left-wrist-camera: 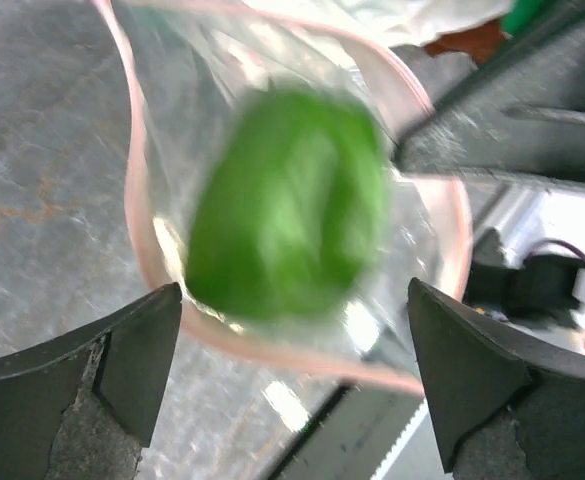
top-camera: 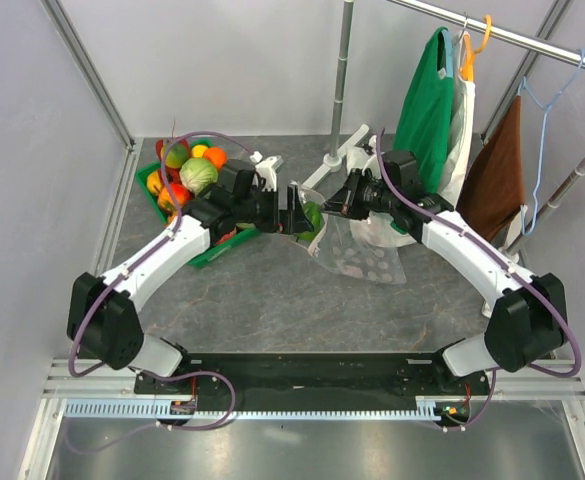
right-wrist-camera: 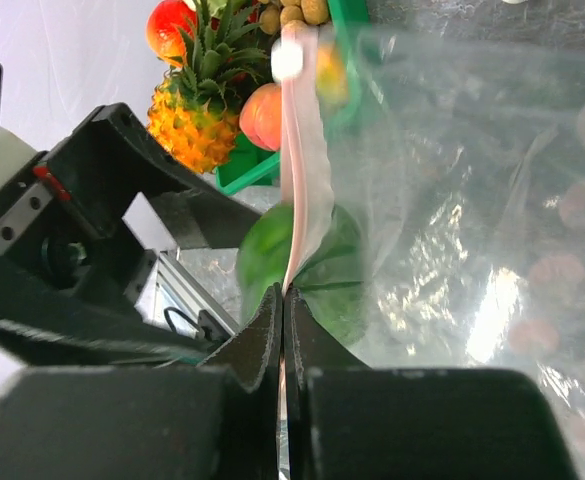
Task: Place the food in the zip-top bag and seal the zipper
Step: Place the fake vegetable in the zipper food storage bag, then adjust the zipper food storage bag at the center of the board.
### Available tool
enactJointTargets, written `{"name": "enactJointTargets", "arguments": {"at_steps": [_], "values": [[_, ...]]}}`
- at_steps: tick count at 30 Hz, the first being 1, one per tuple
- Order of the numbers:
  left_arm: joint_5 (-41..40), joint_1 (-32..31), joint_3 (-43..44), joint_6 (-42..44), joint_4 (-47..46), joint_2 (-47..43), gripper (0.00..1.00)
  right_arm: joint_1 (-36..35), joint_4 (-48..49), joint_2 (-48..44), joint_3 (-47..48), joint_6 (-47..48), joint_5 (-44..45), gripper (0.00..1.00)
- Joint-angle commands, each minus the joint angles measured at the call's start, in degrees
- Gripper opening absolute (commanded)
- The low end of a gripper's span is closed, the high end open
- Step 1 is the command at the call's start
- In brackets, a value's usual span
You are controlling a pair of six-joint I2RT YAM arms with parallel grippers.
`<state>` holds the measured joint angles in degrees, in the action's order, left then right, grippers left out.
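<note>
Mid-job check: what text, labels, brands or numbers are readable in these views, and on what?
None can be read in any view.
The zip-top bag carries only pale pink dots, no lettering; its zipper is plain.
The green pepper and green tray show no labels.

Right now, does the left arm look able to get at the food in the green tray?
Probably yes: the left gripper is open, the green tray lies right beside that arm, its food is uncovered, and the right gripper pinches the zip-top bag clear of it.
</note>
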<state>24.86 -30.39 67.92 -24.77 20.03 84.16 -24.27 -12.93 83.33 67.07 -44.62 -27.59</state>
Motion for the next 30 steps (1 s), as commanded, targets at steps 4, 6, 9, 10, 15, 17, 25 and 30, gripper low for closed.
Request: {"name": "enactJointTargets", "arguments": {"at_steps": [4,6,9,10,15,17,25,30], "values": [[9.6,4.5,-1.3,-3.4,1.6,-11.2,1.0,-0.1,2.3,-4.1,-0.8,2.7,-1.2,0.0],[8.8,6.4,-3.0,-4.2,2.4,-14.0,0.98,-0.1,2.2,-4.6,-0.8,3.0,-1.1,0.0],[7.2,6.5,-3.4,-1.7,4.0,-14.3,0.83,-0.1,2.4,-5.2,-0.8,3.1,-1.5,0.0],[6.6,6.5,-3.1,-1.5,4.9,-13.6,0.82,-0.2,2.5,-5.3,-0.8,3.1,-1.8,0.0],[6.9,5.7,0.7,-0.9,7.5,-8.0,0.81,-0.1,2.3,-6.6,-0.7,3.6,-2.0,0.0],[5.7,5.0,1.0,-1.1,7.6,-7.1,0.8,-0.1,2.3,-7.1,-0.6,3.6,-2.3,0.0],[9.4,4.8,3.0,-6.2,5.1,-2.9,0.79,-0.8,1.4,-9.5,-0.2,4.5,-2.0,0.0],[11.9,4.9,-1.2,-10.5,-2.0,-8.6,0.82,-1.0,0.0,-11.2,-1.4,5.7,0.0,0.0]]}}
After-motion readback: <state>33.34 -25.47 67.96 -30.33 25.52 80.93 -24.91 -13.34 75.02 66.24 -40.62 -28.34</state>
